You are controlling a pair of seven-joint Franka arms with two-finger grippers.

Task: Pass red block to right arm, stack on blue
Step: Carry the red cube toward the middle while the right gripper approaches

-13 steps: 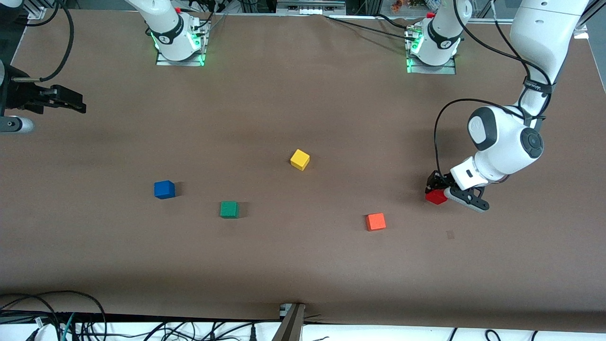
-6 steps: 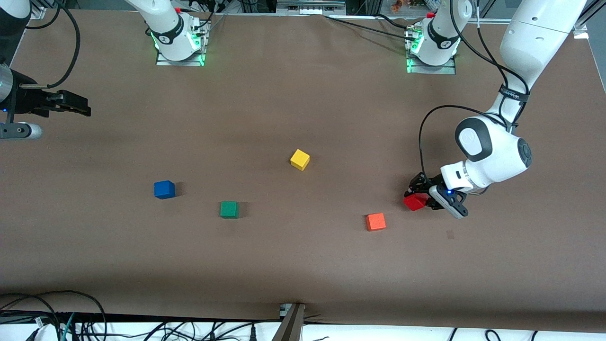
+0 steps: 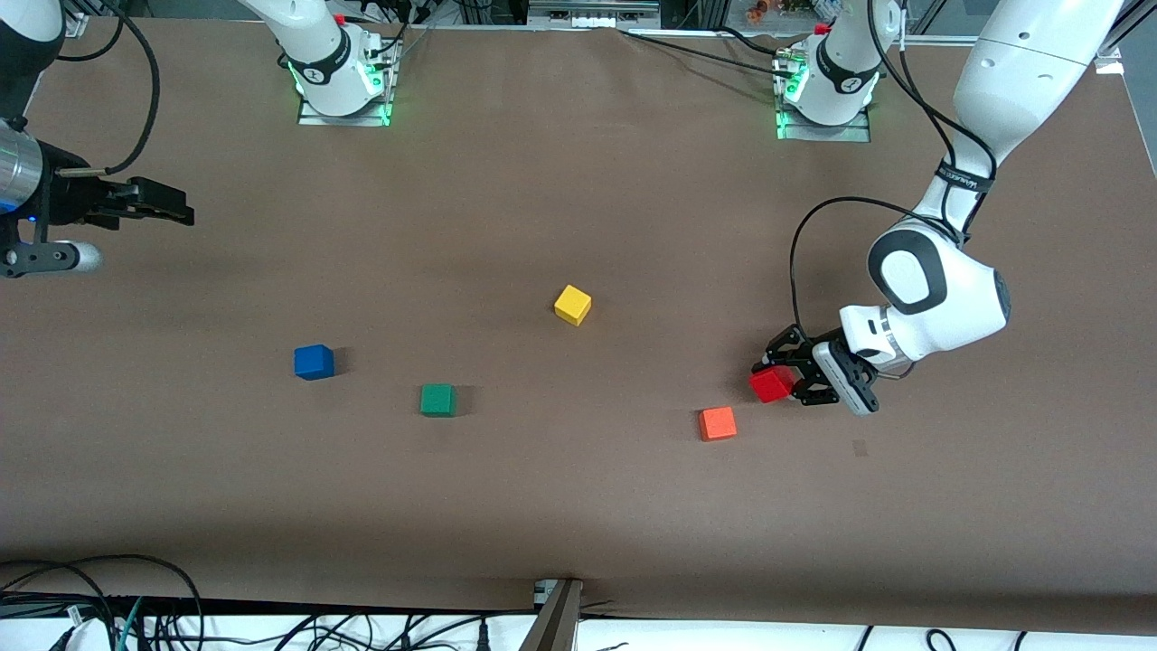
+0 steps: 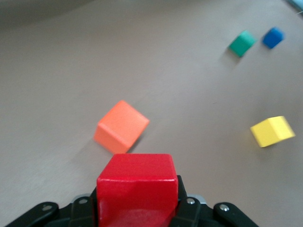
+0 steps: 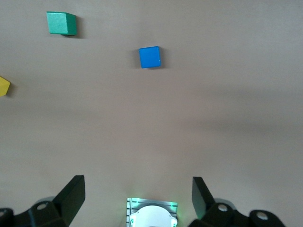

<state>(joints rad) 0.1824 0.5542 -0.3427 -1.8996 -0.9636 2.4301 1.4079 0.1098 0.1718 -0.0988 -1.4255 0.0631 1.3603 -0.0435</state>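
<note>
Two pincers matter here — the left pincer (image 3: 785, 378), clamped on the red block (image 3: 770, 385) in the air beside the orange cube (image 3: 717, 423), and the right pincer (image 3: 174, 214), spread wide well apart from that cube over the worktop (image 3: 578, 506) — with the blue cube (image 3: 314, 362) between them.

So on the surface (image 3: 578, 506) the blue cube (image 3: 314, 362) sits toward the right arm's end. The green cube (image 3: 437, 399) is beside it, a bit nearer the front camera, and the yellow cube (image 3: 572, 304) is mid-table and farthest from the camera. The left end effector (image 3: 788, 375) has the red block (image 3: 770, 385) up over a spot just beside the orange cube (image 3: 717, 423), while the right end effector (image 3: 172, 210) hangs over its own end.
</note>
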